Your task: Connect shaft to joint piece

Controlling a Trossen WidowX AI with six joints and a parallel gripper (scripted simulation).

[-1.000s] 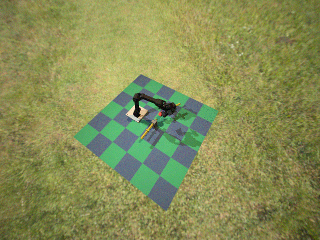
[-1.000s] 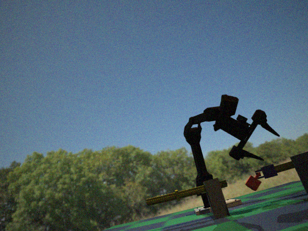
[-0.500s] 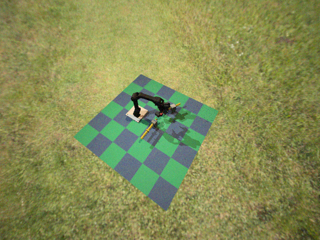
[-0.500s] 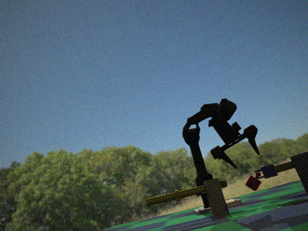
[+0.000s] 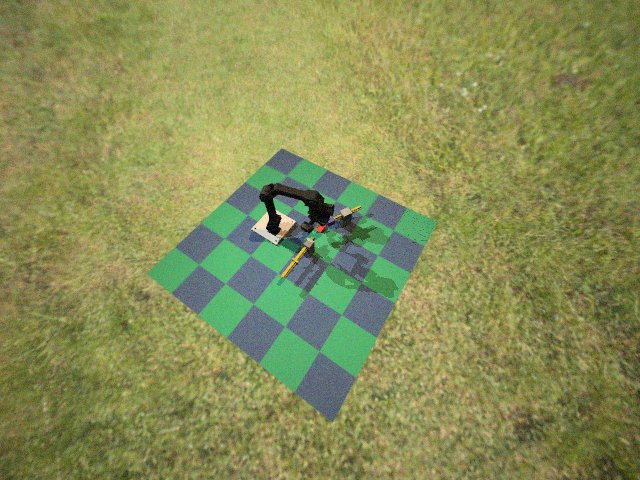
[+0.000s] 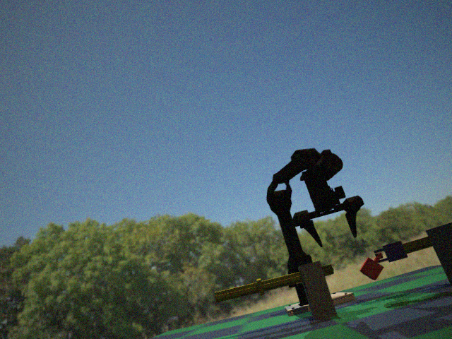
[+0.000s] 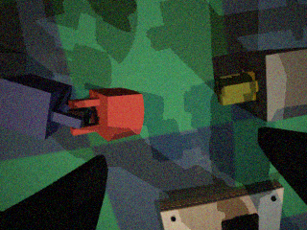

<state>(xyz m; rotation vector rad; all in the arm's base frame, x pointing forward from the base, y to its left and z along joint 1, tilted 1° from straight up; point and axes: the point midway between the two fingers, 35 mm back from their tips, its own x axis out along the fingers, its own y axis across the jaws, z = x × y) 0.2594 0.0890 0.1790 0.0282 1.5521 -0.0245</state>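
The red joint piece (image 5: 321, 227) (image 6: 371, 268) (image 7: 125, 114) hangs tilted downward from the dark purple fork (image 6: 395, 251) (image 7: 24, 103) on the first shaft (image 6: 417, 244) (image 5: 356, 208). Its opening is not visible. The yellow second shaft (image 5: 290, 265) (image 6: 277, 282) (image 7: 237, 93) passes through its grey-brown block (image 5: 309, 243) (image 6: 317, 292) (image 7: 288, 86). Its near end stands apart from the joint piece, with a gap between. My gripper (image 6: 337, 241) (image 7: 182, 149) is wide open and empty, fingers pointing down, above the gap between the shafts. It touches neither shaft nor the joint piece.
The first shaft's block (image 5: 345, 212) (image 6: 441, 244) stands beyond the fork. A small crosspiece (image 6: 259, 286) sticks out from the second shaft's outer part. The arm's light base plate (image 5: 285, 225) (image 7: 187, 220) lies near both blocks on the green and grey checkered mat (image 5: 286, 348).
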